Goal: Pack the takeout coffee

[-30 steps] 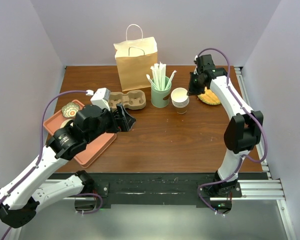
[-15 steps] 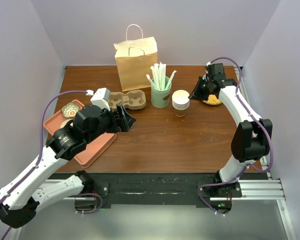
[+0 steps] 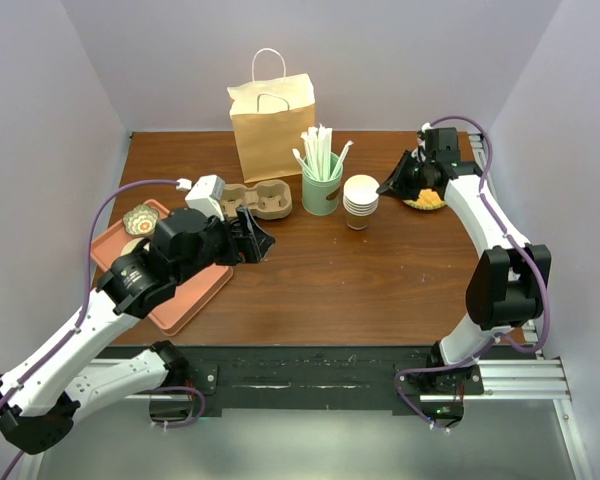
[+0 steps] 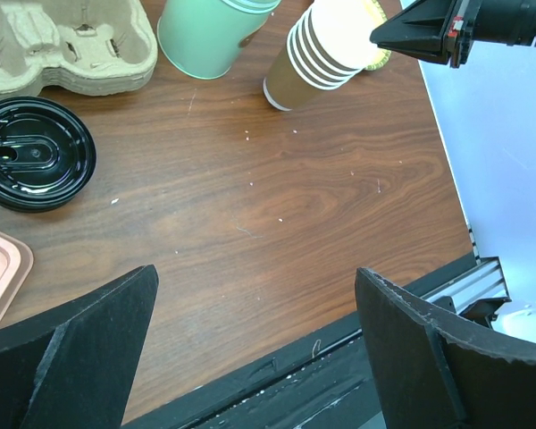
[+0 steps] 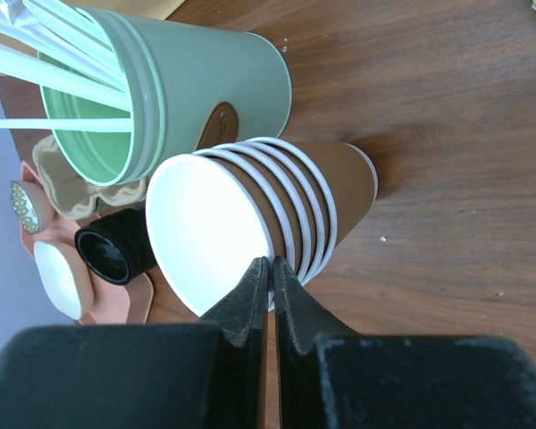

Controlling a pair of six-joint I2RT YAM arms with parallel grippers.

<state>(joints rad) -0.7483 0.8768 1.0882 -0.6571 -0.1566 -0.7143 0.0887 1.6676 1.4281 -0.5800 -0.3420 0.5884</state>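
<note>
See right gripper point(image 5: 270, 268) pressed together, pinching the rim of the top cup in the stack of paper cups point(image 5: 277, 206); left gripper point(image 4: 255, 277) spread wide above the table point(image 4: 277, 206), holding nothing. Can't place the takeout coffee for sure: make out only a black sip lid point(image 4: 36, 154) just beside the pulp carrier point(image 4: 67, 45) and the pink tray point(image 4: 0, 268) corner, cup under it or not, can't tell. Can't read the brown patch point(image 5: 216, 125) on the mint tumbler point(image 5: 205, 80); too small.
</note>
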